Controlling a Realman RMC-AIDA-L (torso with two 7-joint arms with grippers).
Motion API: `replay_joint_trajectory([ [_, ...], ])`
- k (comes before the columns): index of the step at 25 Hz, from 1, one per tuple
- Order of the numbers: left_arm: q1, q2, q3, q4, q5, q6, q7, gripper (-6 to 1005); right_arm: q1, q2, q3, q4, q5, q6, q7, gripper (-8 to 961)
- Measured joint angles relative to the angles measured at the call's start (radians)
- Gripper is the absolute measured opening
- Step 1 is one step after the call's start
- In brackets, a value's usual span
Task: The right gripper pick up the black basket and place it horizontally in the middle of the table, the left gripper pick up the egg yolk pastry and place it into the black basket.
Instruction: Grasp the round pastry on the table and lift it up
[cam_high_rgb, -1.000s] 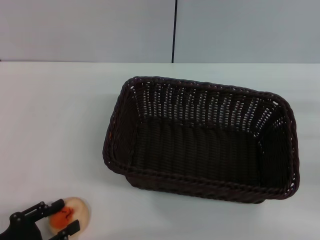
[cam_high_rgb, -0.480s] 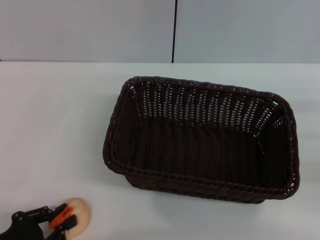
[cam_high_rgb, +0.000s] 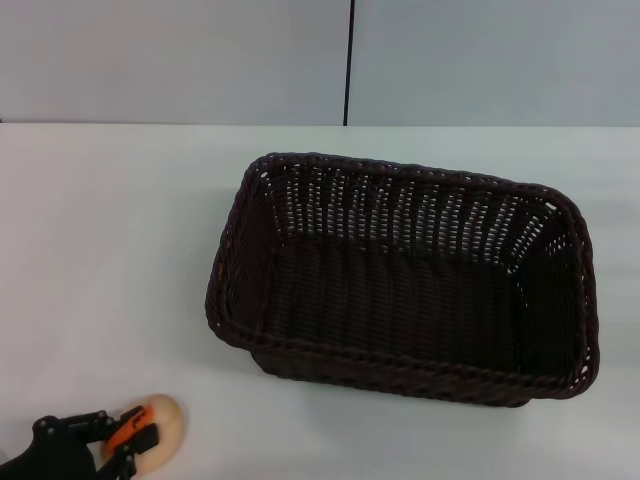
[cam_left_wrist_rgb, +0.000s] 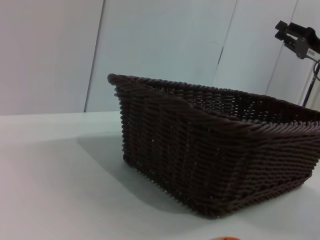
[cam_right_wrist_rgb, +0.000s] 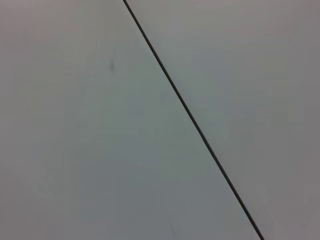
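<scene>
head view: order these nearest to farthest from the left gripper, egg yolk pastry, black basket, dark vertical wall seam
1. egg yolk pastry, between the left gripper fingers at the table's near left corner.
2. black basket, on the table's middle, to the right.
3. dark vertical wall seam, beyond the table's far edge.

Dark brown-black woven basket (cam_high_rgb: 400, 280); cream, orange-patched pastry (cam_high_rgb: 155, 430); white table (cam_high_rgb: 100, 230).

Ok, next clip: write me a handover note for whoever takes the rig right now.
Left end effector: at the near left table edge, fingers around the small round cream pastry with the orange-red top; a firm grip is not confirmed.
Right end effector: raised above the table, partly open.
Large dark woven rectangular basket: set lengthwise mid-table on the white tabletop, empty.
Done: basket placed.
Left: carry the pastry into the basket.
</scene>
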Motion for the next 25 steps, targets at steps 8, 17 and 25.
replay_joint_trajectory([
  [8,-0.008,0.000,-0.003,-0.010,0.001,0.007,-0.002,174,0.001,0.000,0.002,0.000,0.002,0.003,0.000,395],
  [17,-0.029,0.000,-0.141,-0.011,-0.022,0.135,-0.022,118,0.002,0.000,0.004,0.000,0.005,0.011,0.000,395],
  [25,-0.142,-0.001,-0.401,-0.141,-0.024,0.235,-0.076,78,-0.002,0.001,-0.002,0.008,0.005,0.008,0.000,395],
])
